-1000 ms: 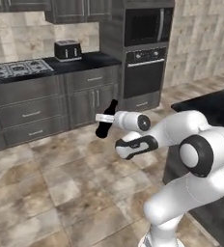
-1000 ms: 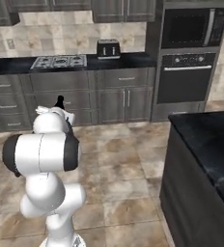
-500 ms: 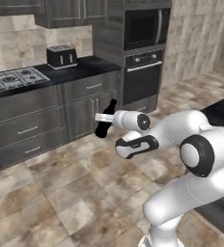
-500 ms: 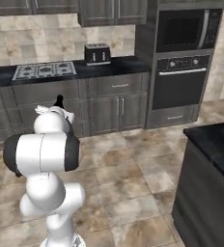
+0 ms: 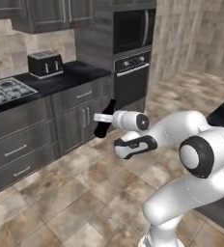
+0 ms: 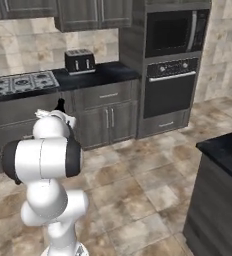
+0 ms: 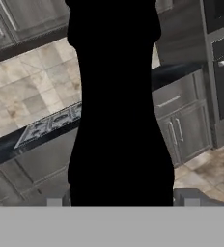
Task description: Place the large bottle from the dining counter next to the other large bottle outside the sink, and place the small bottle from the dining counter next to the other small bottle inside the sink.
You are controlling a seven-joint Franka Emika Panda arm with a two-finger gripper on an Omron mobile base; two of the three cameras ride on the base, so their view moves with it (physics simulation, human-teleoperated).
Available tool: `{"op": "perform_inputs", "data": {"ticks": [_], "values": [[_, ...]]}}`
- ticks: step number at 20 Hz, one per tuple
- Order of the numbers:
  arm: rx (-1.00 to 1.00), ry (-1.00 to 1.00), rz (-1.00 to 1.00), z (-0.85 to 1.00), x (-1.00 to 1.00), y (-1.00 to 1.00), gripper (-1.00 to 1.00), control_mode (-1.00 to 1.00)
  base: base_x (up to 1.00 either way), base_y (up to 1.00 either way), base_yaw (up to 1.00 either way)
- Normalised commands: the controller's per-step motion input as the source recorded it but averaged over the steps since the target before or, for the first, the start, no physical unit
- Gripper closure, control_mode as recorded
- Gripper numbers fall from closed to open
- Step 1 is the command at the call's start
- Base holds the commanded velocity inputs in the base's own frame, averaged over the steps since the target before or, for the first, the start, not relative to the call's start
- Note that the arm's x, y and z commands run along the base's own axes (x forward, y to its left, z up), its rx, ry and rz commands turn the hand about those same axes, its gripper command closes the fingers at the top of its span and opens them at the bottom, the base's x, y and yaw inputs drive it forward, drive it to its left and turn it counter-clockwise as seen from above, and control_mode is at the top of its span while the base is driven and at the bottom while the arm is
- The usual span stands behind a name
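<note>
Left base view looks across a tiled floor to a wall counter [image 5: 61,79] with a black top and grey cupboards beneath; a toaster [image 5: 45,63] stands on it beside a hob [image 5: 3,90], and a built-in oven [image 5: 131,72] with a microwave [image 5: 131,30] above closes the run on the right. Nothing stands between the arm and those cupboards. A dark corner of the dining counter [image 6: 225,152] shows at the right of the right base view.

The white arm bends forward from its base, the forearm reaching left at about drawer height, well above the floor, the hand held level.

The gripper [image 5: 104,117] has its jaws set wide and closed on a bottle [image 5: 105,125], which sits between the fingers [image 7: 53,200]. The bottle is black and slim, with the white hand across it at the grip in the left base view. It leans slightly, neck up. In the hand view it is a black silhouette between the two finger tips. Which of the task's dark bottles it is I cannot tell.
</note>
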Motion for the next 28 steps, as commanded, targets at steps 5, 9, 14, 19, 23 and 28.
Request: {"op": "perform_inputs", "data": {"ticks": [5,9,14,19,23,28], "values": [[0.00,0.00,0.00,0.00,0.00,0.00,1.00,1.00,0.20,0.51,-0.35],[0.00,0.00,0.00,0.00,0.00,0.00,1.00,1.00,0.15,0.35,-0.38],[0.00,0.00,0.00,0.00,0.00,0.00,1.00,1.00,0.31,0.43,-0.38],[0.00,0.00,0.00,0.00,0.00,0.00,1.00,1.00,0.62,0.47,-0.37],[0.00,0.00,0.00,0.00,0.00,0.00,1.00,1.00,0.61,0.48,-0.37],[0.00,0.00,0.00,0.00,0.00,0.00,1.00,1.00,0.57,0.46,-0.40]]}}
